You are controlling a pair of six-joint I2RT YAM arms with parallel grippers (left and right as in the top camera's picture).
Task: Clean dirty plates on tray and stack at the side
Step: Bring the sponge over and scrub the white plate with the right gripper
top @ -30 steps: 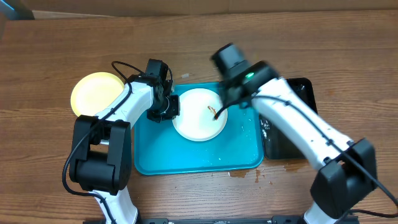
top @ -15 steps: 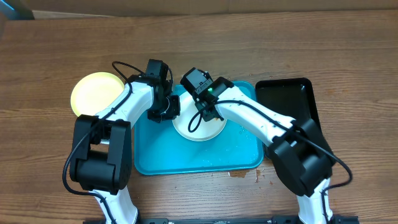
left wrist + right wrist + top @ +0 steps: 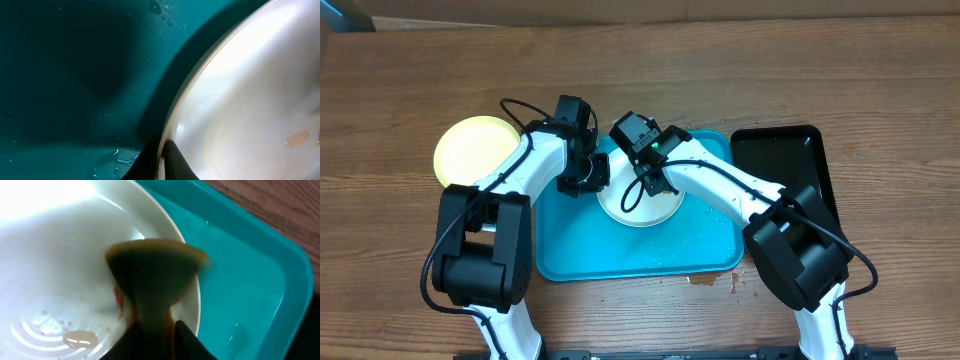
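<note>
**Wood table (image 3: 880,90), wet tray (image 3: 620,255), one plate with a scrap on it**

Left gripper (image 3: 161,162) first: I only get the dark tips, but the rim of the white plate (image 3: 655,212) runs between them, so I read it as pinched on that edge.

Right gripper (image 3: 155,337) is slightly open, about to close on a dark green and brown scrap. It's blurred, on the plate's inner face just by the rim, right beside a reddish smear (image 3: 118,299).

The plate sits on the turquoise tray, toward its back edge, and water is beaded on both. Further out, a pale yellow plate (image 3: 470,150) lies on the table to the left. The black tray (image 3: 785,165) is just beside the blue one on the right.

My worry is that a hard sideways pull could drag the slick rim out of the left pinch. The plate could then skid on the wet tray floor, or the scrap could just spread the smear.

I can't read any brand, label or writing anywhere.
</note>
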